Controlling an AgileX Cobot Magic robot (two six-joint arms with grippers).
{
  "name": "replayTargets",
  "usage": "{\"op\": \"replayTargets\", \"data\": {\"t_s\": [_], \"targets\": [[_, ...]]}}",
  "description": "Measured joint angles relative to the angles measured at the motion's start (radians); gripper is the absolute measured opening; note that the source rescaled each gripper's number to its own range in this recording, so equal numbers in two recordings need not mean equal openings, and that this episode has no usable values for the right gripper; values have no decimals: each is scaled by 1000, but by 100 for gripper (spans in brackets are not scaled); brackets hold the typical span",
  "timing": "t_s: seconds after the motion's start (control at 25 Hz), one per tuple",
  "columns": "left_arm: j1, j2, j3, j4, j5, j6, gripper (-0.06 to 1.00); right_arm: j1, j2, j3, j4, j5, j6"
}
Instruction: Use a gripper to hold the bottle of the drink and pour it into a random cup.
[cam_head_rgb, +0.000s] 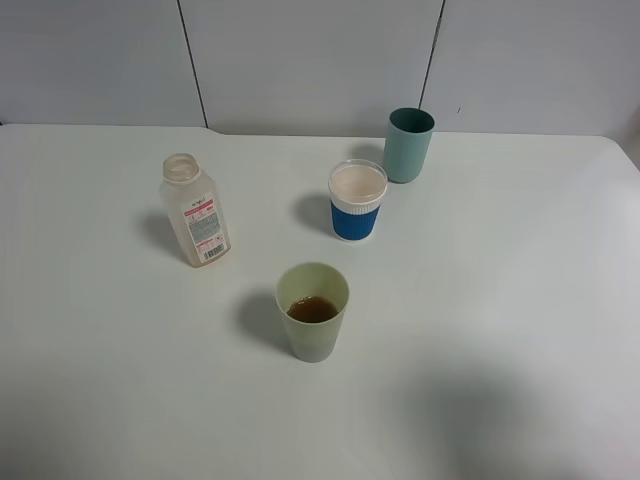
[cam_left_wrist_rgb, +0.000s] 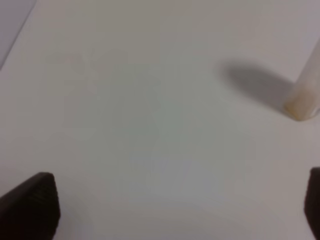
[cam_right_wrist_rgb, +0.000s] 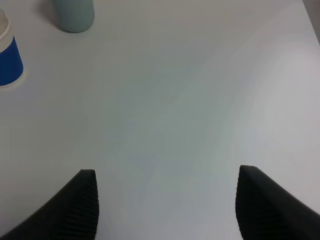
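High view: bottle (cam_head_rgb: 195, 211) upright, uncapped, nearly empty, far left on table (cam_head_rgb: 520, 300). Yellow-green cup (cam_head_rgb: 313, 311) near centre holds brown drink (cam_head_rgb: 313, 309). Pour looks done; no arms visible.

Left wrist view: left gripper (cam_left_wrist_rgb: 180, 205) jaws spread, empty; bottle base ahead.

Right wrist view: right gripper (cam_right_wrist_rgb: 167, 200) jaws spread, empty. Next: likely nothing beyond staying clear.

exterior high: looks steeply down on the whole tabletop (cam_head_rgb: 520, 300)
wrist cams: low, close over it
shared: blue-and-white paper cup (cam_head_rgb: 357, 200), also in right wrist

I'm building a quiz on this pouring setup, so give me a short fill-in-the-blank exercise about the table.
1. The brown drink sits in the pale ____ cup.
2. The bottle stands upright with its cap ____.
3. The paper cup has a ____ sleeve.

Missing words: yellow-green; off; blue
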Motion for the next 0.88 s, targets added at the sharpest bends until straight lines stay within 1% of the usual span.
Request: {"op": "replayTargets", "data": {"t_s": [0.88], "targets": [[0, 0, 0, 0, 0, 1, 100, 0, 0, 0, 0, 0, 0]]}}
